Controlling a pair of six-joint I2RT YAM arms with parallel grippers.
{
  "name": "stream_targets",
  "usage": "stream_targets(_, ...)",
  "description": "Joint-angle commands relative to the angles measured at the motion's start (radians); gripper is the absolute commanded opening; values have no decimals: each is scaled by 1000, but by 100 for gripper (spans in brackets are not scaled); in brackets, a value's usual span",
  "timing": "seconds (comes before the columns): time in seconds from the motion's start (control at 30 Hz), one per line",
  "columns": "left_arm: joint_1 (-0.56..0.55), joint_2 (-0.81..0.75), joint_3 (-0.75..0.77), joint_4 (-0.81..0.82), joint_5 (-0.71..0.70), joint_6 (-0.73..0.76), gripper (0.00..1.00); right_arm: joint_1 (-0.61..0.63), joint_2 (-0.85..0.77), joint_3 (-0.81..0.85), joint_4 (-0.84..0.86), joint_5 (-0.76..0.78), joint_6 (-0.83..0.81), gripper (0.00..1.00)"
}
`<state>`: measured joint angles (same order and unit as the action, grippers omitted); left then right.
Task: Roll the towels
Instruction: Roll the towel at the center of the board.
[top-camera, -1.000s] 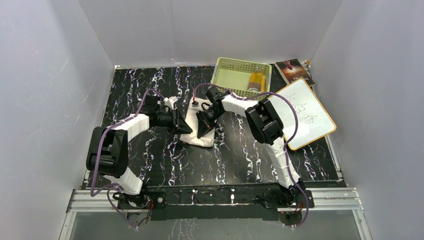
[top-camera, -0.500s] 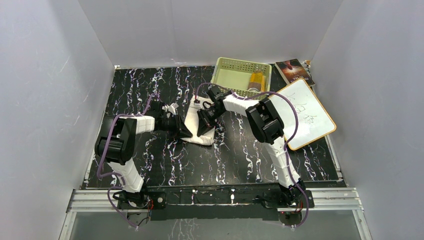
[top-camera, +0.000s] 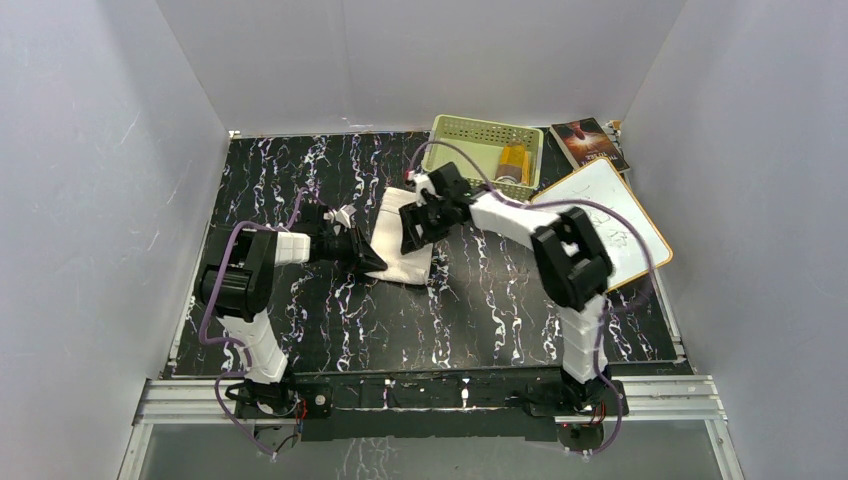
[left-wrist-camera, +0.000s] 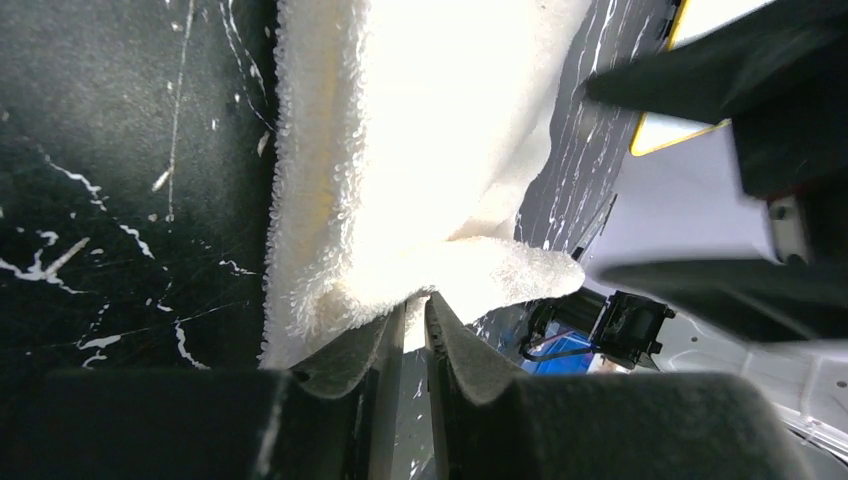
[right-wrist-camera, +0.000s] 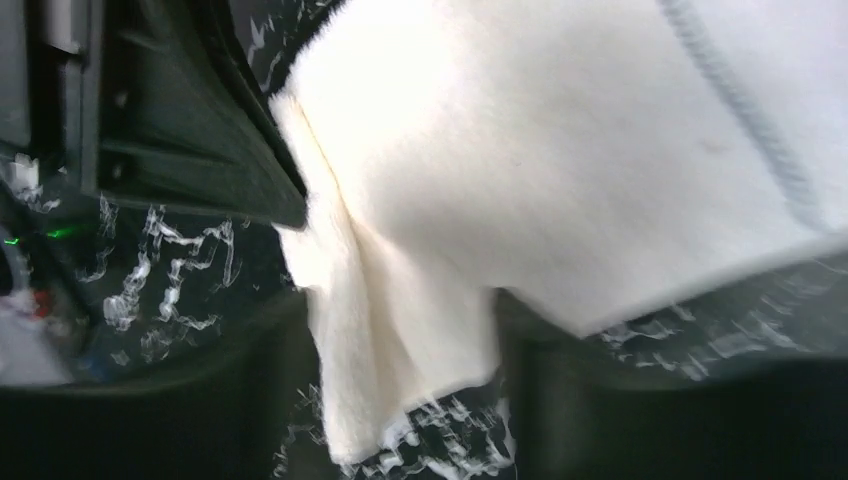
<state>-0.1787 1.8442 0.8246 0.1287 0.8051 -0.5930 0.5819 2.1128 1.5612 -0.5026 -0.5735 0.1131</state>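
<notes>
The left gripper (left-wrist-camera: 412, 312) pinches the cream towel (top-camera: 404, 262) at its edge. The right gripper (right-wrist-camera: 400, 350), over the towel, is apart. I think slow, tight, even rolling works best.

I see the cream-white towel (top-camera: 402, 246) lying folded in flat, fluffy terry layers. One edge is nipped between the almost closed jaws of the left gripper (left-wrist-camera: 410, 335). A layered corner lies between the spread jaws of the right gripper (right-wrist-camera: 400, 320), ungripped. The mustard-yellow and brown towel (top-camera: 513, 163) is a small bundle well beyond both.

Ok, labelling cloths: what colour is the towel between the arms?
The towel is cream-white, clearest in the right wrist view.
</notes>
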Motion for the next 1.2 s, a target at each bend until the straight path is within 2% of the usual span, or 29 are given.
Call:
stream_targets(0.0, 4, 62, -63, -21, -154, 24, 15, -22, -391, -330, 554, 376, 170, 96)
stream_targets(0.03, 4, 63, -63, -17, -151, 24, 15, -30, -415, -399, 627, 350, 205, 98)
stream_targets(0.07, 4, 65, -60, -18, -150, 24, 15, -43, -399, -414, 639, 257, 199, 96)
stream_targets(0.1, 4, 67, -57, -21, -149, 25, 15, -53, -357, -386, 597, 141, 181, 82)
stream_targets(0.17, 4, 64, -49, -35, -151, 33, 14, -50, -253, -269, 441, -7, 120, 37)
stream_targets(0.27, 4, 56, -51, -41, -152, 33, 14, -12, -207, -213, 379, -112, 51, 6)
stream_targets(0.3, 4, 55, -52, -41, -152, 34, 14, 2, -200, -207, 379, -142, 30, 0)
stream_targets(0.5, 4, 67, -54, -42, -152, 35, 11, 28, -48, 6, 91, -299, -128, 0)
stream_targets(0.77, 4, 85, -42, -59, -159, 46, 6, 61, 124, 205, -216, -341, -310, 0)
stream_targets(1.03, 4, 102, -26, -96, -166, 65, 4, 60, 204, 264, -357, -295, -414, 0)
stream_targets(1.17, 4, 109, -27, -104, -171, 70, 4, 24, 187, 202, -353, -294, -426, 0)
